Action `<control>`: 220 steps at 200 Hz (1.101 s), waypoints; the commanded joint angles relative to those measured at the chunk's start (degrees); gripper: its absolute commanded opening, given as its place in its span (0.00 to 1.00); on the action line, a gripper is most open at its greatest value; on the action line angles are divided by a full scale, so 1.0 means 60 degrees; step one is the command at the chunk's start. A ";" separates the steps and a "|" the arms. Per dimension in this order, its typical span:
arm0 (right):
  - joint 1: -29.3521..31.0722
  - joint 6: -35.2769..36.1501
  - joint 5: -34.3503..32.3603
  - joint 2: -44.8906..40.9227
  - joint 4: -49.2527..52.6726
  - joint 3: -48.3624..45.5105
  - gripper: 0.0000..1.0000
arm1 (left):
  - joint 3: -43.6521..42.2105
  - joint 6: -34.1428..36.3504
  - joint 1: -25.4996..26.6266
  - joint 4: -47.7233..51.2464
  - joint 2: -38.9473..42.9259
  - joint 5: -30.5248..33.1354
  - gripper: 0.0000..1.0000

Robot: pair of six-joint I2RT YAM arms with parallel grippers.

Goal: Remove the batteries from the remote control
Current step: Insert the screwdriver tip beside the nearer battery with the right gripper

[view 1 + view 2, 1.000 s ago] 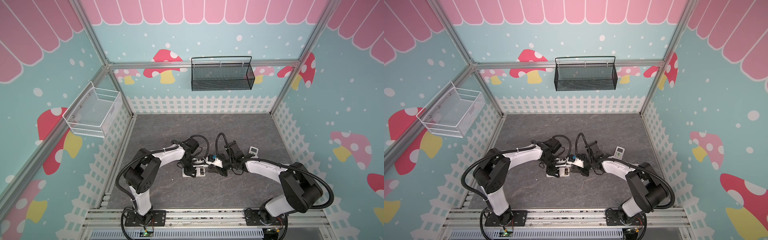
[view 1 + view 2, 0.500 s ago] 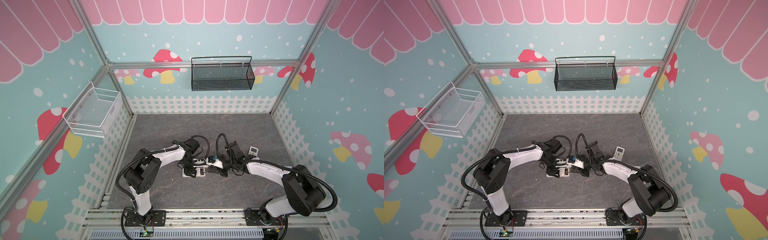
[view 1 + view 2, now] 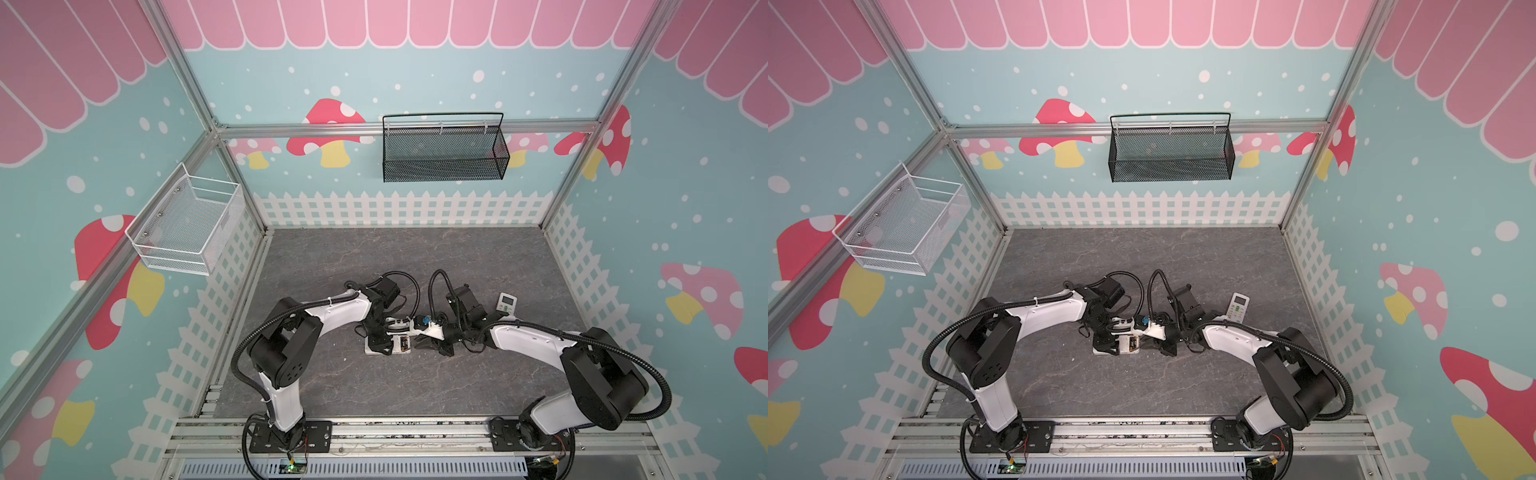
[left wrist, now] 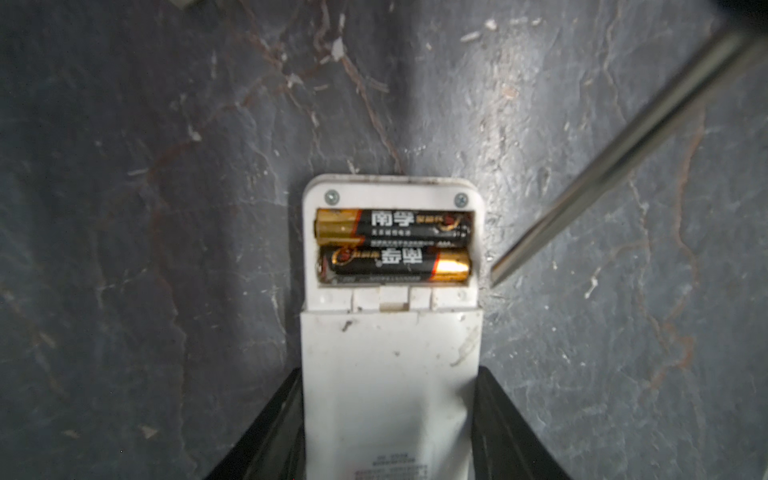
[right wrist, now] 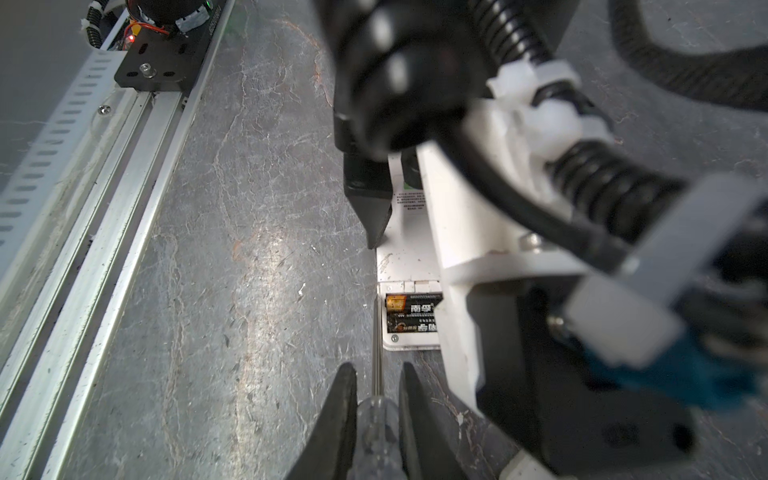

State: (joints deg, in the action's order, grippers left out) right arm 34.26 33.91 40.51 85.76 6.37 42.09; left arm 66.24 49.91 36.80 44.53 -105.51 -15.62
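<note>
A white remote control (image 4: 390, 374) lies back up on the grey table, and my left gripper (image 4: 388, 376) is shut on its body from both sides. Its cover is off, so two black batteries with gold ends (image 4: 392, 228) (image 4: 395, 264) show side by side in the compartment. My right gripper (image 5: 377, 370) is shut on a clear-handled screwdriver (image 5: 376, 424). The shaft (image 4: 602, 166) slants down to a tip just beside the compartment's edge. In both top views the grippers meet over the remote (image 3: 401, 345) (image 3: 1129, 345) at mid-table.
A second white remote (image 3: 506, 302) lies face up on the table behind the right arm. A black mesh basket (image 3: 444, 153) hangs on the back wall and a white wire basket (image 3: 187, 228) on the left wall. The aluminium rail (image 5: 104, 208) runs along the front.
The right arm's elbow has edged slightly to the right. Both grips and the remote stay as they were.
</note>
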 commanded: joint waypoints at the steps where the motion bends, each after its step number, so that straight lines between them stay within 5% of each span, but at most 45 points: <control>1: 0.0099 0.0334 0.0089 0.0177 0.0268 0.0280 0.00 | -0.0287 0.0280 0.0114 -0.0208 -0.0203 0.0120 0.54; 220: 0.0115 0.0376 -0.0136 -0.0270 -0.0205 -0.0107 0.00 | -0.0350 0.0280 0.0142 -0.0230 -0.0169 0.0098 0.54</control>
State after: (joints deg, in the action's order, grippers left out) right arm 34.61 34.26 39.03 85.52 5.54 42.59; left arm 66.00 49.91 36.88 44.27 -105.36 -15.46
